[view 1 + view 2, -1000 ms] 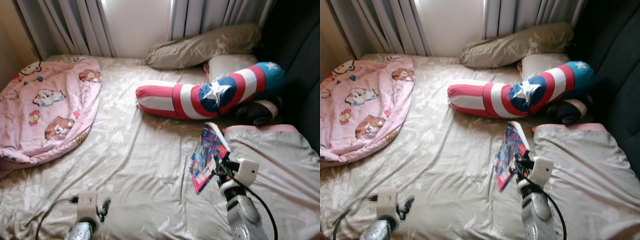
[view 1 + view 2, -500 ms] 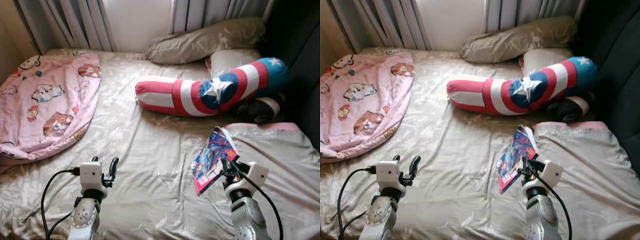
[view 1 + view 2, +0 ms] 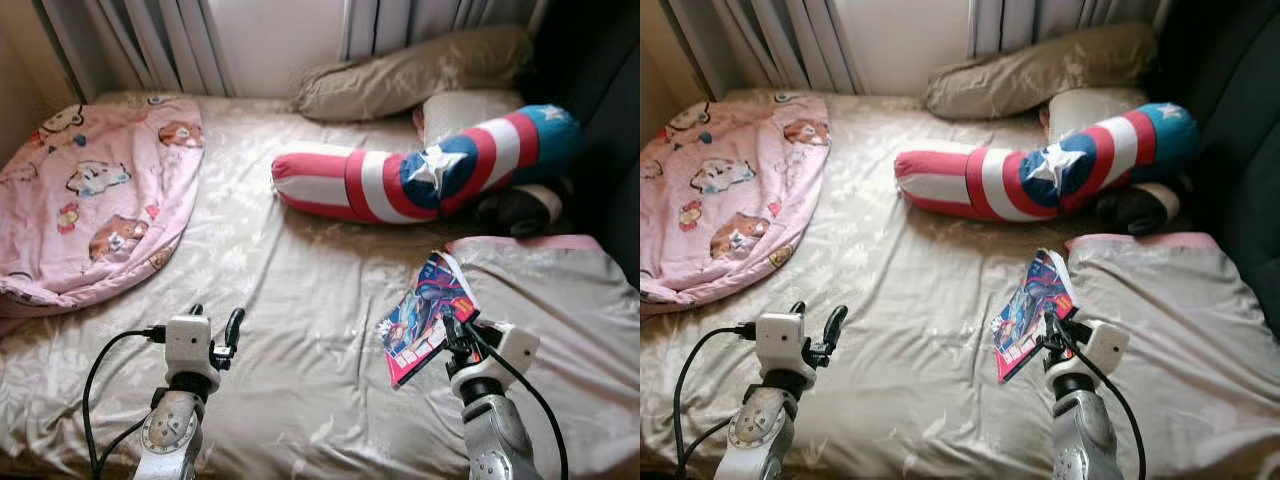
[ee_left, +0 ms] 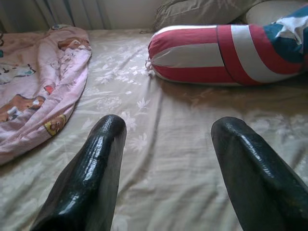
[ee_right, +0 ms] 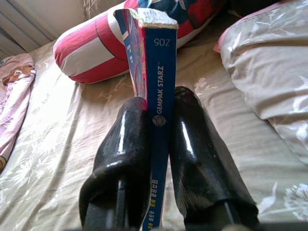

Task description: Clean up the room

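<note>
1. Since a second ago the left hand [image 3: 213,331] has risen from the bottom edge of the head views to sit well above the sheet; the right hand [image 3: 1052,332] holds much the same place, the comic book [image 3: 426,314] still upright in it.
2. The bed [image 3: 300,300] wears a wrinkled beige sheet with a pale floral print.
3. A pink cartoon-print quilt [image 3: 90,200] lies bunched on its left side.
4. A beige blanket [image 3: 560,320], pink at its far edge, covers the right side, just beside the book.
5. A long bolster [image 3: 420,180] in red, white and blue with a white star curves across the middle, in front of a beige pillow [image 3: 410,80] by the curtains [image 3: 150,40].
6. The right hand's fingers [image 5: 130,144] press flat on both sides of the thin, glossy book's blue spine.
7. The left hand's fingers [image 4: 91,178] are spread wide, holding nothing, over bare sheet.
</note>
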Tool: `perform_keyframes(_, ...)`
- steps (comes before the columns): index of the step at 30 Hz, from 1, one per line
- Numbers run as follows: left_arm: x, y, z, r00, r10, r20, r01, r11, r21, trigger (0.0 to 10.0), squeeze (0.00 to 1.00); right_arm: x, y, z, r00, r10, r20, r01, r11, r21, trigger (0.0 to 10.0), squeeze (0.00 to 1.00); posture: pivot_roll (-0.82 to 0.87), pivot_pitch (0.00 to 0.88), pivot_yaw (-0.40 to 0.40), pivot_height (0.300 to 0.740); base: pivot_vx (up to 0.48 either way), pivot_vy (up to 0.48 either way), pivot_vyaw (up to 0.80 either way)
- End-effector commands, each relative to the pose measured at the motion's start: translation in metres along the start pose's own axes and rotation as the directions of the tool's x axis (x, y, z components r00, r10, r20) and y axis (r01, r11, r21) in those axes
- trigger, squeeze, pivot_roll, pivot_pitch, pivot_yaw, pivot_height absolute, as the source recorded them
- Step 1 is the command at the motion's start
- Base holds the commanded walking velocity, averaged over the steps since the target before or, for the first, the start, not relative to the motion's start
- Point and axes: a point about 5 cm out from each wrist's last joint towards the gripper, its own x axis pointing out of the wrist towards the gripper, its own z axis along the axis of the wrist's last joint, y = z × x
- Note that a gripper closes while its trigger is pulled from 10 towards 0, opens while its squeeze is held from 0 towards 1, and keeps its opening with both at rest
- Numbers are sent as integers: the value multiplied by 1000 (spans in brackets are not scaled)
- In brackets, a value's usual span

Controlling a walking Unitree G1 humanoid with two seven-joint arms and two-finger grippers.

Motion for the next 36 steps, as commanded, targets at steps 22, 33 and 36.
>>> perform_keyframes(22, -1, 5, -7, 999, -4, -52, 4, 1000, 0, 10000, 0, 4, 16, 2, 997, 60, 54, -63, 996, 59, 10000, 0, 149, 96, -25, 637, 0, 0, 0)
perform_keyframes(33, 2, 5, -9, 999, -23, -46, 24, 1000, 15, 10000, 0, 5, 18, 1, 996, 80, 49, -83, 994, 70, 10000, 0, 149, 96, -22, 637, 0, 0, 0)
perform_keyframes(36, 2, 5, -10, 998, -26, -50, 28, 999, 22, 10000, 0, 5, 19, -1, 995, 90, 37, -92, 994, 59, 10000, 0, 150, 96, -22, 637, 0, 0, 0)
